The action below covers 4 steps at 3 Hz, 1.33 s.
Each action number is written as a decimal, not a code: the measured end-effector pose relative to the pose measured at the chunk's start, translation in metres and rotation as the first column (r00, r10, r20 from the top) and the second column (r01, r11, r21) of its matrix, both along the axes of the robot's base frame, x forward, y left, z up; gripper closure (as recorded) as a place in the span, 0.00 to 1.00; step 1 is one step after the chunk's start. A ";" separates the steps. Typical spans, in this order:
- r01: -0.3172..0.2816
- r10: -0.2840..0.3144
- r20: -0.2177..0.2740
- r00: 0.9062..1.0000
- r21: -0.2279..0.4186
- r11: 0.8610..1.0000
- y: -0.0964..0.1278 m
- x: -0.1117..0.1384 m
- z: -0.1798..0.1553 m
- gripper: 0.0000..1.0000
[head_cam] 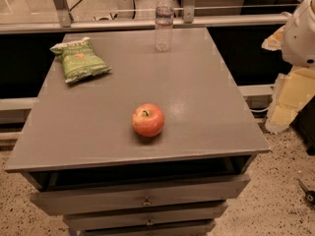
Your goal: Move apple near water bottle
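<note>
Round red-orange apple (147,120) with a yellowish patch sits front-centre on the flat grey tabletop (206,112), stem up, nothing touching it. Slim clear plastic water bottle (164,21) with a white cap stands upright at the far edge, well apart from the apple and slightly right of its line. Green crinkly snack bag (78,59) lies far-left, off the path between the two.

The gripper is in frame at the right edge. A white rounded arm segment (301,31) shows at the upper right, beyond the table's right edge, and the gripper is open.

Key relation: from that arm segment the apple lies leftward and toward the near edge, while the bottle is at about the arm's depth, off to its left. Judged from this, the reach has to come in from the right and back to the apple first. The carry then runs straight away from the near edge, with a small drift right.

The apple is round, with no long axis, so any approach angle should do. The task looks unstarted. Main risk: knocking the tall, light bottle when setting the apple down beside it.
</note>
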<state>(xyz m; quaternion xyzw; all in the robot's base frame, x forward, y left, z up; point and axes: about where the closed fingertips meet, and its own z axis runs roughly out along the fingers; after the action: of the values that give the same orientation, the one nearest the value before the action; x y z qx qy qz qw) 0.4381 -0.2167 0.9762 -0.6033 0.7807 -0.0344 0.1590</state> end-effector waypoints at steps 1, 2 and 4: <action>0.000 0.000 0.000 1.000 0.000 1.000 0.000 0.000 0.000 0.00; -0.016 0.017 -0.014 1.000 0.063 0.998 0.022 0.002 -0.016 0.00; -0.097 0.123 -0.050 0.991 0.363 0.927 0.132 0.003 -0.078 0.00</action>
<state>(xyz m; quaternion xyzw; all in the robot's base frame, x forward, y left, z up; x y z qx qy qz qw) 0.4409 -0.0844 0.8986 -0.6076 0.7441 0.1393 0.2403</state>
